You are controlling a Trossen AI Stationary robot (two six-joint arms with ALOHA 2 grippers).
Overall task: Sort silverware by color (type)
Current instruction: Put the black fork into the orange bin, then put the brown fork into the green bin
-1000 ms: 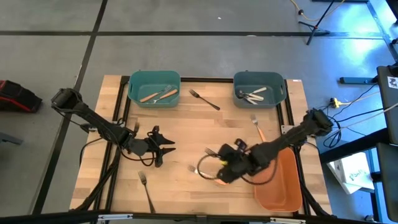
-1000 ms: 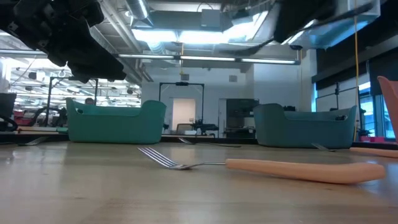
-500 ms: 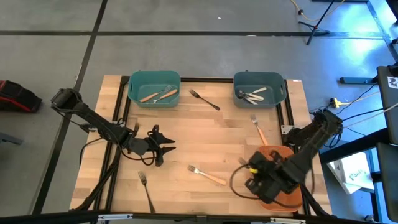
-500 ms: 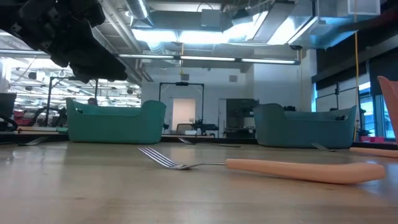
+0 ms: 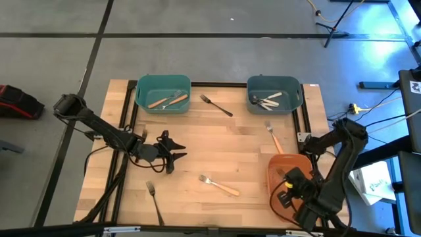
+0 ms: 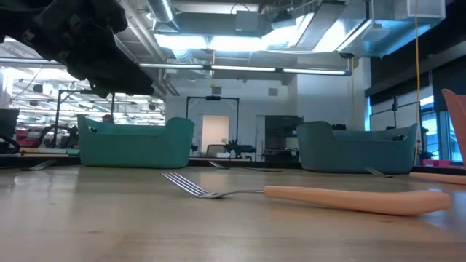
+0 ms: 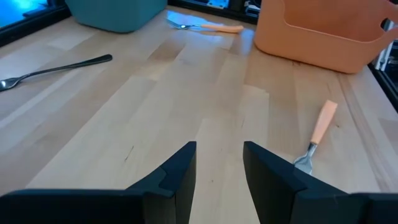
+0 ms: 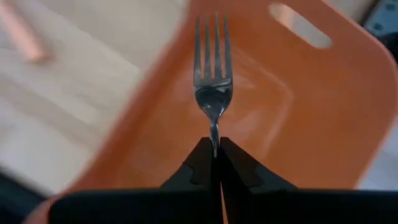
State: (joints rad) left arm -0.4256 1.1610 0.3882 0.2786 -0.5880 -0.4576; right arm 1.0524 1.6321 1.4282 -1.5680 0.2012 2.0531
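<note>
Fork [image 8: 213,71] is standing out straight ahead of the right gripper [image 8: 213,152], whose jaws are pinching its thin stem, tines pointing away over the orange bin [image 5: 279,172] at the table's right front corner. Left gripper [image 7: 219,158] is hovering part open mid-table, empty.
</note>
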